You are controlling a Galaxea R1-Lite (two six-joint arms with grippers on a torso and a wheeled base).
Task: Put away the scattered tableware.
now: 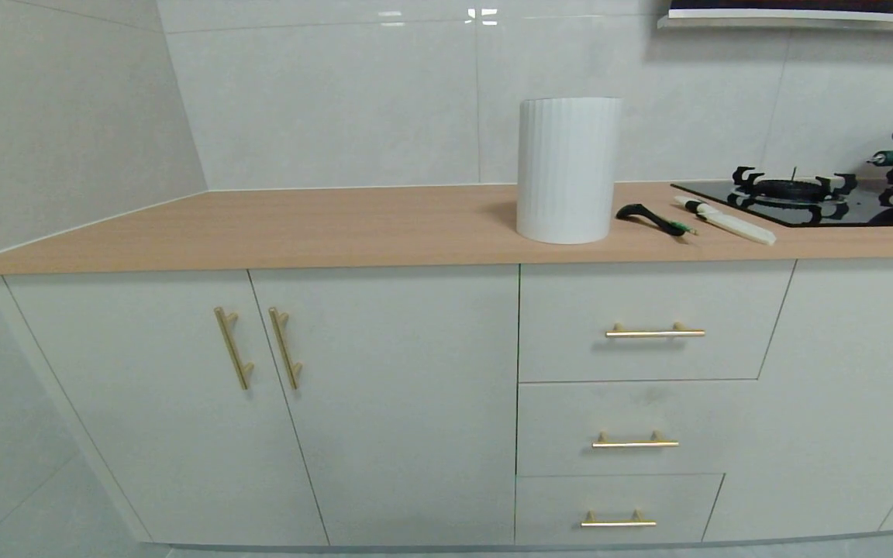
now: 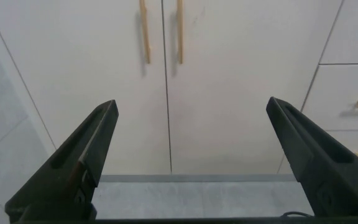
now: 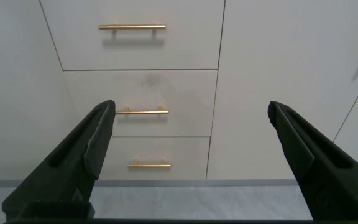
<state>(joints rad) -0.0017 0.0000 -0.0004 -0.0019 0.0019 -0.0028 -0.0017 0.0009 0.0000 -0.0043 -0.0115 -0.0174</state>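
Left claw (image 2: 191, 102) wide open, holding nothing; right claw (image 3: 190, 104) likewise, facing drawers (image 3: 166, 93).

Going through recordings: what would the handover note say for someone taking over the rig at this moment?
Left gripper: open, empty, low in front of the cabinet doors.
Right gripper: open, empty, low in front of the drawers.
Things: the white holder stands upright on the counter. A black tool and a white utensil lie flat between the holder and the hob.
Done: nothing put away yet.
Left: pick up both loose pieces and store them, probably in the holder.
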